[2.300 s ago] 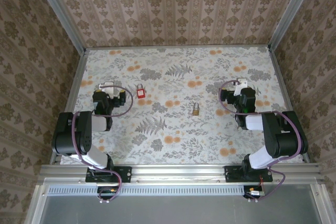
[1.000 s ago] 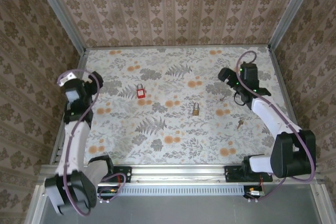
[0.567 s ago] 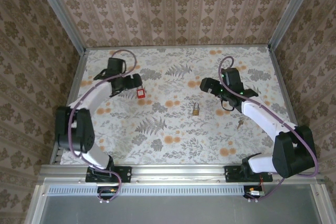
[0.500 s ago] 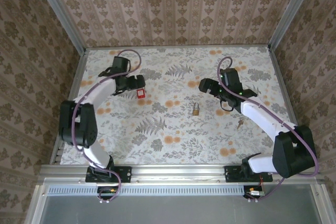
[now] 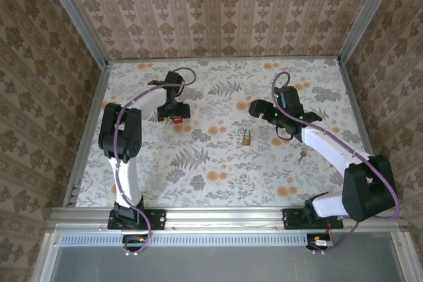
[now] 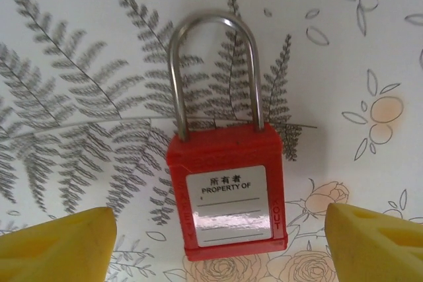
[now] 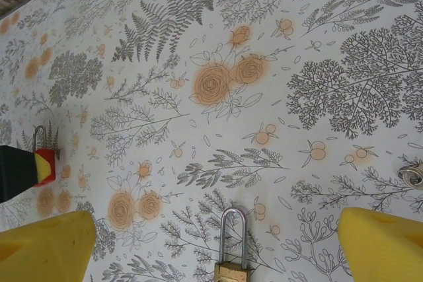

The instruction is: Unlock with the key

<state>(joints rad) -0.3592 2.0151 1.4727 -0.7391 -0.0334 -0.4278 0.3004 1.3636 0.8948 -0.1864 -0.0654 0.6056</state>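
Straddling the red plastic padlock (image 6: 228,189) with its steel shackle, the left gripper (image 6: 221,229) holds yellow jaws released, touching neither side. The tiny dull-metal key (image 5: 302,156) lies well apart on the floral table (image 5: 218,189), nearer the right gripper (image 7: 211,232), whose jaws are likewise spread and empty.

This is a robot test cell in a lab or workshop, not a lived-in room. Two robot arms, one at lower left (image 5: 125,176) and one at lower right (image 5: 327,143), are bolted to a bare aluminium rail (image 5: 225,214) along the bottom of the frame. Aluminium posts (image 5: 73,14) rise toward the upper corners, framing wall panels (image 5: 225,11) papered in a brown damask pattern. The worktop (image 5: 218,156) is covered with a printed floral sheet. Purple cables (image 5: 274,87) loop loosely along the arms.
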